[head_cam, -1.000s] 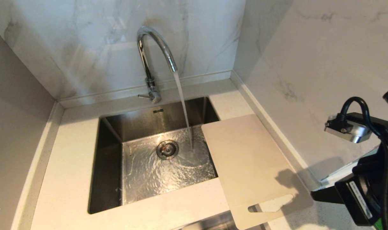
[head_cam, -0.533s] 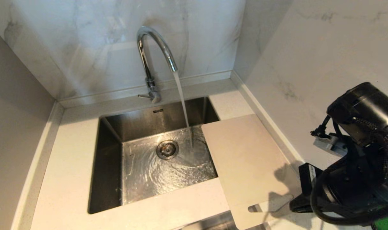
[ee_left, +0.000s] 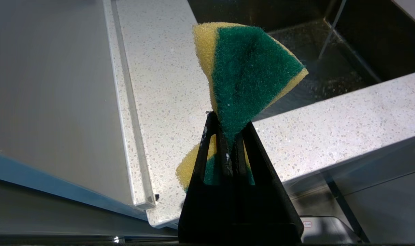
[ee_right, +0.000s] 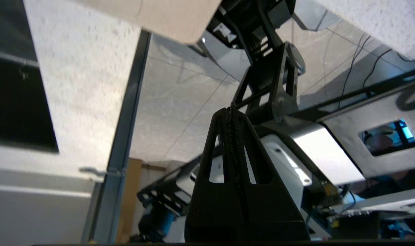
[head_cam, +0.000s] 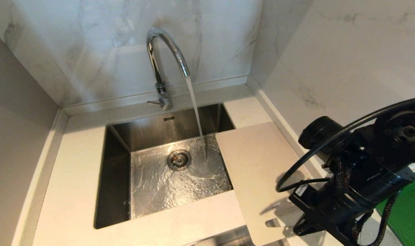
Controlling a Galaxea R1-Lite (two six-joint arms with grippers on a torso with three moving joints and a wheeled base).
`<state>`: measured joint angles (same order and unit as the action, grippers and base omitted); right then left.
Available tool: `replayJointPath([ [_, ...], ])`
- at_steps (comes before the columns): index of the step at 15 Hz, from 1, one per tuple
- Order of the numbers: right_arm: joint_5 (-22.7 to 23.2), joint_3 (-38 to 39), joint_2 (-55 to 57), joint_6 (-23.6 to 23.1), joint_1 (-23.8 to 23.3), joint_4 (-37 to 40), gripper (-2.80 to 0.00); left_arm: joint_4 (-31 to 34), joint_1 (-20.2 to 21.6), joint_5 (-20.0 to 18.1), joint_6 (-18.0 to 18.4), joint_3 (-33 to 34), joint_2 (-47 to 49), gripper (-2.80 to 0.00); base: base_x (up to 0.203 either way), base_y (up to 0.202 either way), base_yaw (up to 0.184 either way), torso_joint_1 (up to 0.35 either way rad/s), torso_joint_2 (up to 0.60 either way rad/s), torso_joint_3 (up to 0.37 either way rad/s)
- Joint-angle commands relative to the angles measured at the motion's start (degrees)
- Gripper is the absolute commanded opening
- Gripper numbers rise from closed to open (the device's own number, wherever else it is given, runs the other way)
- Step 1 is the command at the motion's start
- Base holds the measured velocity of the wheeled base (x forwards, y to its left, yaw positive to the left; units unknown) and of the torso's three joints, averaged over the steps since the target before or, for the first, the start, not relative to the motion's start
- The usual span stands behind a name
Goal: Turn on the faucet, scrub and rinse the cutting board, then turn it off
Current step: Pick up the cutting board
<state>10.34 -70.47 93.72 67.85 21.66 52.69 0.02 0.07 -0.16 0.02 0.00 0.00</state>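
Note:
The chrome faucet (head_cam: 163, 58) stands behind the sink and pours a steady stream of water (head_cam: 196, 116) into the basin. The off-white cutting board (head_cam: 258, 167) lies flat on the counter to the right of the sink, its left edge over the basin and its handle cutout (head_cam: 270, 223) at the near end. My right arm (head_cam: 350, 184) hangs over the board's near right corner. Its gripper (ee_right: 232, 112) is shut and empty, pointing down past the counter's front; a corner of the board (ee_right: 152, 13) shows there. My left gripper (ee_left: 227, 126) is shut on a yellow-and-green sponge (ee_left: 248, 68) near the counter's front left.
The steel sink (head_cam: 118, 143) has a drain (head_cam: 179, 159) at the middle of its wet floor. Marble walls close in the back and right side. A green mat (head_cam: 410, 205) shows at the far right. The robot's own base (ee_right: 313, 150) fills part of the right wrist view.
My right arm has swung in from the right edge toward the board's handle end, and its wrist has rolled over. Water keeps running; the board has not moved.

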Motion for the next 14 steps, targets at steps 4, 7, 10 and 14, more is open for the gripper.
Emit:
replayJointPath([
  [4,-4.9,7.9,2.8,1.5,0.1,-10.9,-2.8,0.0,0.0,0.0,0.0,0.2,0.1,-2.8,0.0,0.0,0.0,0.0,0.0,0.0],
  [7,-5.8,8.5,5.1,3.7,0.5,-11.8,0.0,0.0,0.0,0.0,0.0,0.2,0.1,-2.8,0.0,0.0,0.0,0.0,0.0,0.0],
  [10,-5.7,8.7,7.2,8.0,1.4,-14.4,0.0,0.0,0.0,0.0,0.0,0.2,0.1,-2.8,0.0,0.0,0.0,0.0,0.0,0.0],
  [14,-6.5,9.5,8.0,11.1,1.7,-14.8,0.0,0.0,0.0,0.0,0.0,0.2,0.1,-2.8,0.0,0.0,0.0,0.0,0.0,0.0],
])
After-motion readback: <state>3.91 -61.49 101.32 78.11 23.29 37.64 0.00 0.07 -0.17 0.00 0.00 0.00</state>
